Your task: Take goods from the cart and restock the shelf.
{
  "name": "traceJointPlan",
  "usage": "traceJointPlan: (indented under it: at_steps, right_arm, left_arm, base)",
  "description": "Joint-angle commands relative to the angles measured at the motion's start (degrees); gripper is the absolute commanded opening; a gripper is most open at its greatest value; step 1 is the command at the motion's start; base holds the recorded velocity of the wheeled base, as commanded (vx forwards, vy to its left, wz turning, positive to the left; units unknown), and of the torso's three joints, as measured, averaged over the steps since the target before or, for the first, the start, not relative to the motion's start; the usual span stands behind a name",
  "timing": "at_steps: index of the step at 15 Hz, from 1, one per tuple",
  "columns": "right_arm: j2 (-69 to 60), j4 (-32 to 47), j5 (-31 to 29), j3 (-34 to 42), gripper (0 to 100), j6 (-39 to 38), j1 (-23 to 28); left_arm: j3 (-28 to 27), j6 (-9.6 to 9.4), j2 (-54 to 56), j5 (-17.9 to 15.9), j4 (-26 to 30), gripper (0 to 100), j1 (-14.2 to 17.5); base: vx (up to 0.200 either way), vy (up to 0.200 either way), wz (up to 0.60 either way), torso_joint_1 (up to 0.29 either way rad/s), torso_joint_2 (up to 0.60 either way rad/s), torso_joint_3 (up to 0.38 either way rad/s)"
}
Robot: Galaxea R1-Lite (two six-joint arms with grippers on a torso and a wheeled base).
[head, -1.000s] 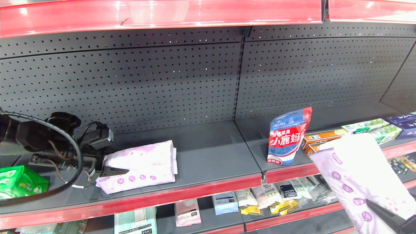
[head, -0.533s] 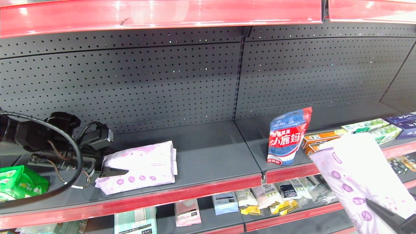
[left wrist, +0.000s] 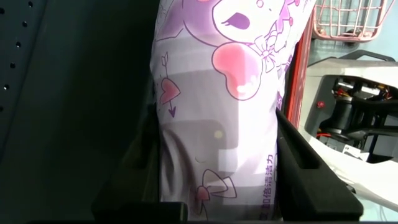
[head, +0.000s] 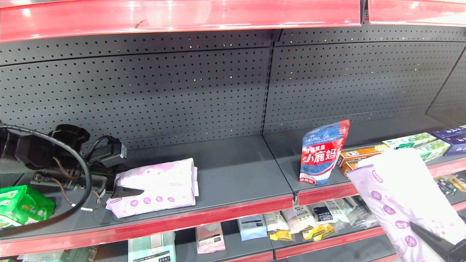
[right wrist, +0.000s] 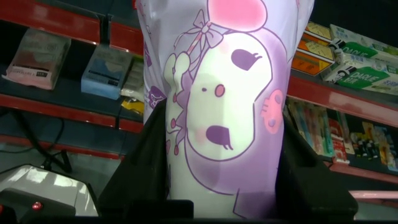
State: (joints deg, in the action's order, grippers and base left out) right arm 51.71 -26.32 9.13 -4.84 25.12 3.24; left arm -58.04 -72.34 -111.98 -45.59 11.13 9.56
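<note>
Left claw: I had my left claw (head: 125, 193) down low over the left part of the shelf (head: 233, 171), clamped onto the left pack (head: 160, 183).
Left pack: it lay flat on the grey board, close to the red front edge. Its left end was inside the claw and the rest stuck out toward the middle of the shelf.
Left wrist view: there it was, the pack squeezed between my two dark fingers (left wrist: 308, 174), one touching each side.
Right claw: my right claw (head: 422, 234) sat low on the right, gripping the right pack (head: 400, 189) by its lower end.
Right pack: it was off the shelf, up in the air in front of the red edge. It was tilted with its top leaning left, and it cut across my view of the boxes (head: 360, 153).
Right wrist view: the pack filled the whole gap, with my fingers (right wrist: 140, 168) pressed against both flanks.
Neighbours: a blue-and-red pouch (head: 323, 153) stood upright on the right board, between the two packs. A green packet (head: 22, 203) lay at the far left, just beside my left arm.
</note>
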Motion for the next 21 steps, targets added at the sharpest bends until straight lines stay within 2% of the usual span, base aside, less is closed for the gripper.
traceJointPlan:
  at_steps: [1, 11, 12, 17, 19, 20, 21]
  right_arm:
    - [-0.03, -0.05, 0.01, -0.17, 0, 0.1, 0.01]
    - [-0.3, -0.05, -0.08, -0.52, 0, 0.1, 0.01]
    - [-0.3, -0.05, -0.08, -0.52, 0, 0.1, 0.01]
    - [-0.21, -0.05, -0.08, -0.35, 0, 0.1, 0.01]
    - [-0.12, -0.05, -0.08, -0.43, 0, 0.1, 0.01]
    - [0.06, -0.05, -0.08, -0.43, 0, 0.1, 0.01]
    - [0.14, -0.05, -0.08, -0.43, 0, 0.1, 0.01]
  left_arm:
    - [0.38, -0.08, 0.36, -0.2, 0.03, 0, 0.02]
    - [1.7, -0.26, 0.8, -0.37, -0.06, 0, 0.11]
    - [1.79, -0.26, 0.8, -0.37, -0.06, 100, 0.11]
    - [1.53, 0.09, 0.89, -0.81, 0.12, 100, 0.46]
    - [1.35, 0.09, 0.89, -2.04, 0.12, 100, 0.73]
    - [0.91, 0.27, 1.5, -3.98, 0.12, 100, 1.17]
    - [0.91, 0.88, 2.47, -4.42, 0.21, 100, 1.6]
  base:
    - [0.0, 0.0, 0.0, 0.0, 0.0, 0.0]
    - [0.0, 0.0, 0.0, 0.0, 0.0, 0.0]
    - [0.0, 0.0, 0.0, 0.0, 0.0, 0.0]
    - [0.0, 0.0, 0.0, 0.0, 0.0, 0.0]
    - [0.0, 0.0, 0.0, 0.0, 0.0, 0.0]
    - [0.0, 0.0, 0.0, 0.0, 0.0, 0.0]
    - [0.0, 0.0, 0.0, 0.0, 0.0, 0.0]
